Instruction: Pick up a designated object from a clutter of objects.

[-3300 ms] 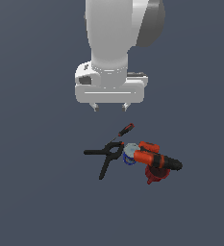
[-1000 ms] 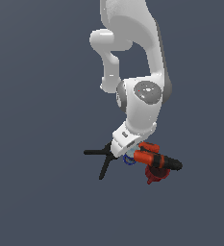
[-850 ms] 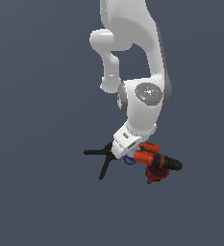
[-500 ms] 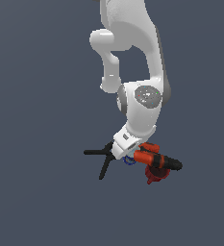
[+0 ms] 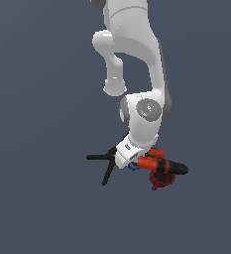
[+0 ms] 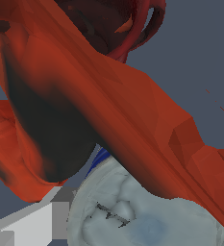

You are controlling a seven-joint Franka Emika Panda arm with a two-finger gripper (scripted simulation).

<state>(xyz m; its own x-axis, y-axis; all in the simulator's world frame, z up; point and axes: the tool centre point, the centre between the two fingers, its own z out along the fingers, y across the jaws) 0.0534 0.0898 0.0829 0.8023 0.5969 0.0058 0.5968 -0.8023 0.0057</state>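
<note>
The clutter lies under my arm in the exterior view. Only a blue sliver of the can [image 5: 133,167] shows there, between the black spring clamp [image 5: 104,161] and the orange-black power drill [image 5: 162,165]. The red mug [image 5: 160,182] lies below the drill. My gripper [image 5: 128,162] is down over the can, its fingertips hidden in the pile. In the wrist view the can's silvery-grey lid [image 6: 147,214] is very close, partly under the drill body [image 6: 108,96]. One grey finger [image 6: 46,221] stands beside the lid's edge, jaws apart. The screwdriver is mostly hidden.
The red mug [image 6: 128,24] shows beyond the drill in the wrist view. The clamp's black arms reach toward the exterior view's left. The floor [image 5: 37,198] around the pile is plain dark grey.
The arm has swung down from high above the pile onto it. Over the last second the hand has sunk slightly lower onto the can. The objects have not moved.
</note>
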